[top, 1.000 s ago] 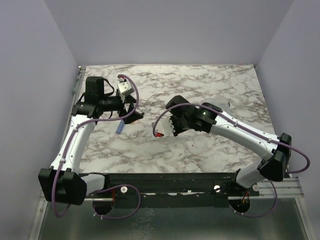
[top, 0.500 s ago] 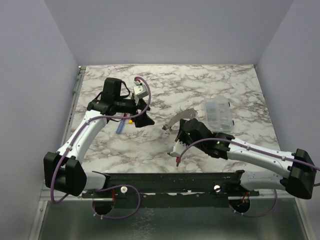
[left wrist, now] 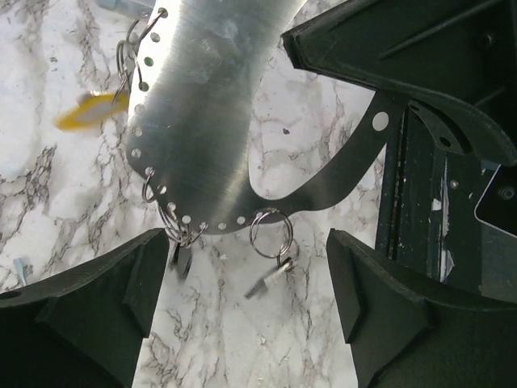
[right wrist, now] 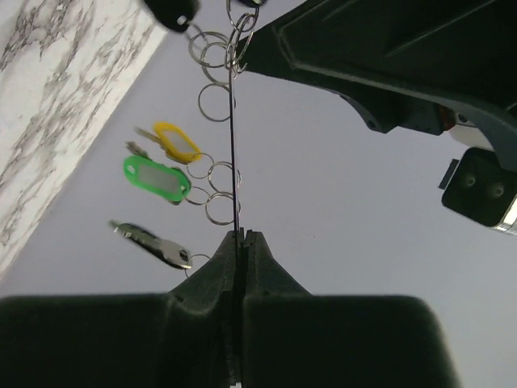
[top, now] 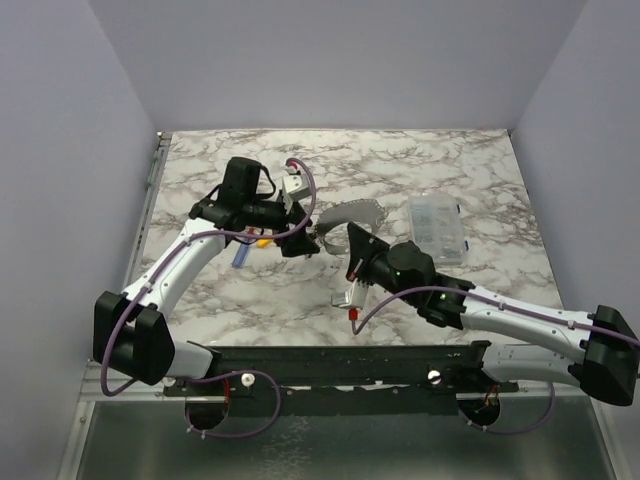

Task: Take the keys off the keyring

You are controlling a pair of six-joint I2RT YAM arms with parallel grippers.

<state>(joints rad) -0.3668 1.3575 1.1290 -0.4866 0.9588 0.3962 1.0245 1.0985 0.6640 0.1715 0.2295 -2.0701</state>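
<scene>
At the lower middle of the right wrist view, the right gripper [right wrist: 240, 236] is closed tight on a thin curved metal plate with holes [right wrist: 234, 121]. On its left, small keys with yellow and green plastic tags [right wrist: 157, 178] hang from wire rings [right wrist: 216, 208]. Beyond, the left gripper [left wrist: 246, 246] stands wide open, holding nothing.

One metal plate [left wrist: 210, 121], one clear plastic box [top: 437, 227] and one blue stick [top: 240, 256] are counted. Three key tags are seen: one yellow tag [right wrist: 178, 141], one green tag [right wrist: 156, 178], one black tag [right wrist: 170, 10]. One untagged key [right wrist: 153, 241] is seen.
</scene>
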